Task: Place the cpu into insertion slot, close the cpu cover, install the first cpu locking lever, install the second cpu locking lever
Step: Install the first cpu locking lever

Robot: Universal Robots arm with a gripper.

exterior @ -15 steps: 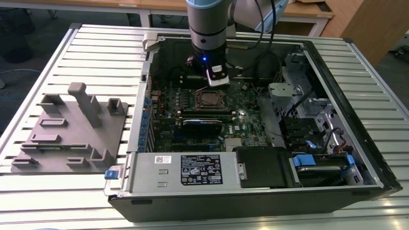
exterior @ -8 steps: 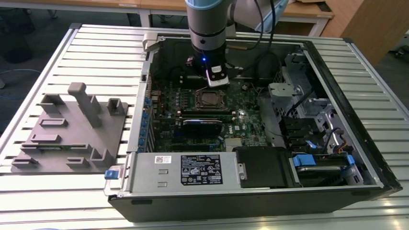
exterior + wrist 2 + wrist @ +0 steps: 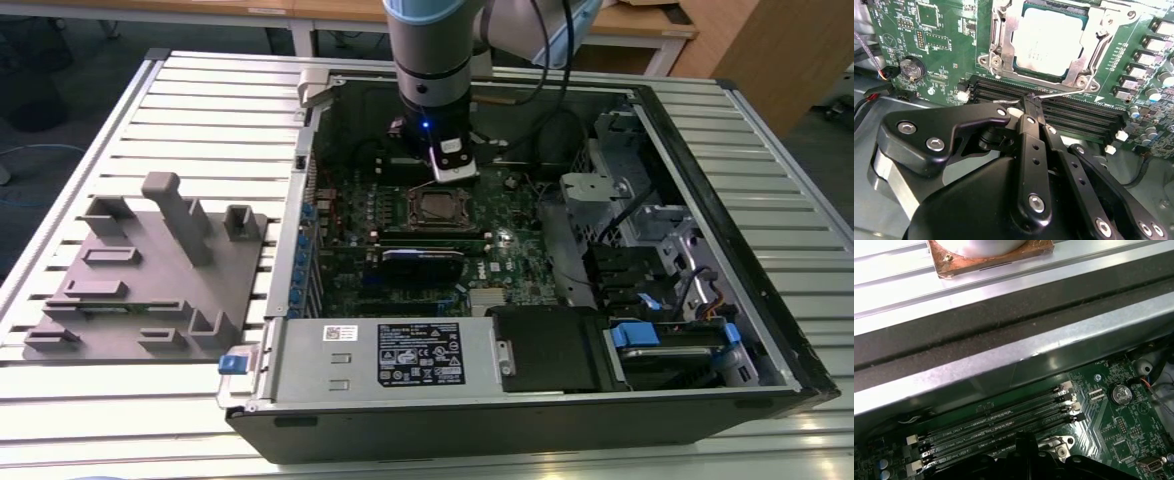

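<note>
1. Slatted silver metal table (image 3: 200, 110). Bears every item below.
2. Black tower computer case (image 3: 534, 432), lying on its side with the open side up.
3. Grey moulded fixture tray (image 3: 134, 290), on the table beside the case, toward the exterior view's left.
4. Robot arm, blue-grey and black (image 3: 430, 50), reaching straight down into the case.
5. Silver-grey metal box (image 3: 300, 365) at the near end of the case. It carries white printed labels (image 3: 416, 358) with a small red mark.
6. Green circuit board (image 3: 954, 45), flat on the case floor, with fine white lettering too small to make out.
7. Long narrow black memory slots (image 3: 1079, 112), in parallel rows beside the socket.
8. Black gripper (image 3: 1032, 97). Its fingers are drawn narrow, tips pinched on item 12, just beside the socket's edge.
9. Small square insertion slot (image 3: 438, 207), mid-board, directly below the arm.
10. Thin square silver cpu cover (image 3: 1004, 30), lying flat and closed over the chip's margins.
11. Dull silver-grey square cpu (image 3: 1049, 40), seated in the slot with its metal top up. Its edges are square to the socket and it has no long axis. Its faint engraving is illegible.
12. Thin bright wire locking lever (image 3: 1069, 91). Its long axis slants away from the socket's edge, at an angle to the memory slots and out over them.
13. Round silver coin battery (image 3: 910, 68), set on the board apart from the socket.
</note>
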